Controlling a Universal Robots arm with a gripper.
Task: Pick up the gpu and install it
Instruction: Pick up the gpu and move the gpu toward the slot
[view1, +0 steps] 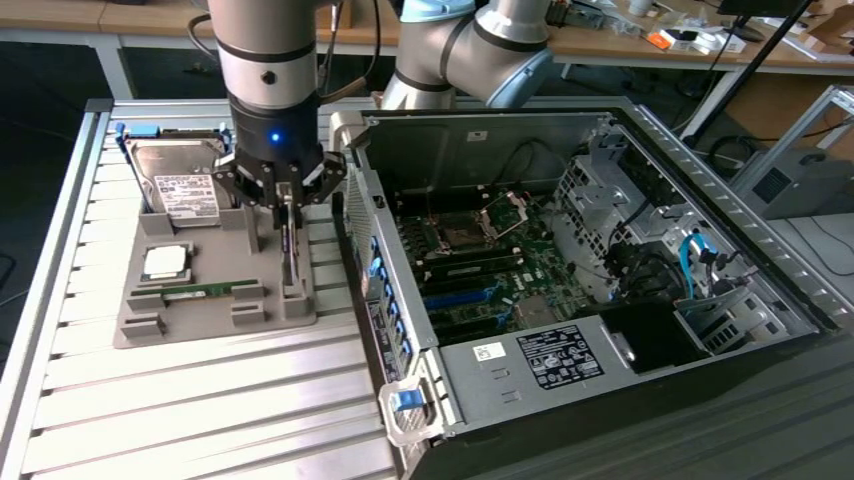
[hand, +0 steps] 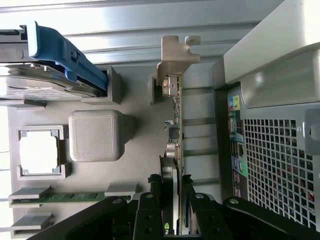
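Note:
The gpu (view1: 290, 255) stands on edge in a slot of the grey holder tray (view1: 200, 320), at the side nearest the open computer case (view1: 561, 330). In the wrist view the gpu (hand: 176, 125) appears edge-on as a thin brown board, with its silver end bracket (hand: 176, 50) at the far end. My gripper (view1: 284, 205) comes straight down over the card's upper edge. Its black fingers (hand: 150, 205) press in on both faces of the card, so the gripper (hand: 171, 200) is shut on it. The card still sits in the holder.
The tray also holds a silver hard drive (view1: 180, 180) with blue rails, a CPU (view1: 167, 262) and a green RAM stick (view1: 207, 290). The case lies on its side with the motherboard (view1: 467, 260) exposed; its rear panel (hand: 270, 160) is close beside the card.

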